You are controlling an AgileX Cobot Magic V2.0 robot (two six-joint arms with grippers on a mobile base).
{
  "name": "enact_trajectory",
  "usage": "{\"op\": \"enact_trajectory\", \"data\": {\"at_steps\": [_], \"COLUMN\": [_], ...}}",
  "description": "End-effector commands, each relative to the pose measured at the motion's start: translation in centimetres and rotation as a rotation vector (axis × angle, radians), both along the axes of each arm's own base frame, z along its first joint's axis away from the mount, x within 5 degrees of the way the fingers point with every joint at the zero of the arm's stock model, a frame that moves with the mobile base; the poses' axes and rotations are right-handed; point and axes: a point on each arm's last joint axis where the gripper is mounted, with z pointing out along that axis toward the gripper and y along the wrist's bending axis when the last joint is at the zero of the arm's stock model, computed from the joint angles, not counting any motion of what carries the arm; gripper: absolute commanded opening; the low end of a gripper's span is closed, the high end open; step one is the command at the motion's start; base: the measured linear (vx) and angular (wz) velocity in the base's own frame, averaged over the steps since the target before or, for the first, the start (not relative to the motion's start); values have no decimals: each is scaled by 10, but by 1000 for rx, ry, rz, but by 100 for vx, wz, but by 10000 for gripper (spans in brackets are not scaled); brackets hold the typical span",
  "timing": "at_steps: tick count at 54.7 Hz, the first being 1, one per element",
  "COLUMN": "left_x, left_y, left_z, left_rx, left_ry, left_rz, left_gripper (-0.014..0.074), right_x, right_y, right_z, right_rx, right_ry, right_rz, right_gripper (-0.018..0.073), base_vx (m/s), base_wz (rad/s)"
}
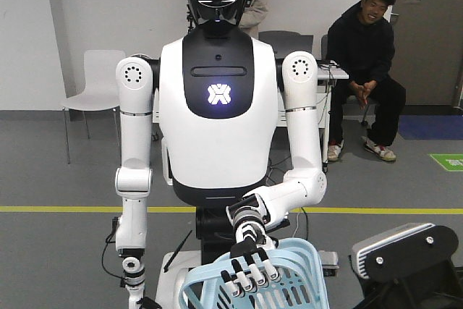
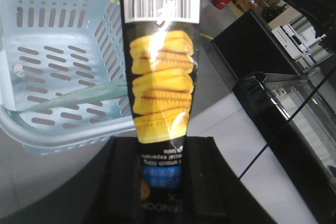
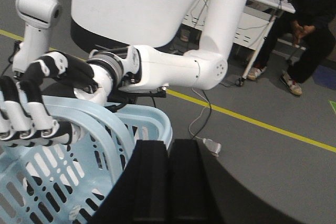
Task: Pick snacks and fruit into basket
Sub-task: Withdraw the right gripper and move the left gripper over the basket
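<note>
Straight ahead in the front view, a white humanoid robot (image 1: 217, 106) with a black chest panel faces the camera. Its black-and-white fingered hand (image 1: 249, 267) hooks over the rim of a light-blue latticed plastic basket (image 1: 296, 273) at the bottom edge. A grey-and-black arm housing (image 1: 405, 255) sits just beside the basket at lower right. Behind, a man in dark clothes (image 1: 369, 48) sits near a white table (image 1: 98, 77), and a yellow line (image 1: 58, 209) crosses the grey floor.

From the left wrist view, a tall black plastic snack packet (image 2: 160, 66), printed with stacked yellow sandwich biscuits and carrying a white barcode label, rises from the left gripper (image 2: 160, 148). The black jaws are clamped on the packet's lower end. The basket (image 2: 58, 61) lies just to the left of the packet and past it. A pale green flat strip (image 2: 73, 98) shows against the latticed wall; what it is cannot be told. A black glass-topped display case (image 2: 294, 119) stands to the right.

From the right wrist view, the right gripper (image 3: 168, 150) has its two black jaws pressed together, with nothing between them. It hangs just beside the basket (image 3: 157, 124), whose rim runs under its left edge. The humanoid's hand (image 3: 31, 119) curls over the basket's blue handle, apart from the gripper.
</note>
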Motion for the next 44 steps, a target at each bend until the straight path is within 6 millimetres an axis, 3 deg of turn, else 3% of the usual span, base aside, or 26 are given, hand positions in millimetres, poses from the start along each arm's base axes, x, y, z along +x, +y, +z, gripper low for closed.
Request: {"op": "enact_trajectory", "data": {"at_steps": [1, 11, 44], "left_x": [1, -8, -10], "left_y": [-9, -15, -13], "left_z": [13, 2, -7], "left_rx": [-129, -116, -58], "left_ry": [-23, 127, 217], "left_rz": [-84, -191, -180], "left_gripper": [3, 3, 3], "right_x": [1, 1, 0], "right_y": [-7, -7, -6], "right_z": [17, 17, 17], "right_rx": [-4, -4, -3], "right_ry": [-75, -75, -73], "right_rz": [-56, -57, -54], "right_gripper": [-8, -8, -8], "base_vx": [0, 0, 0], "base_wz": [0, 0, 0]}}
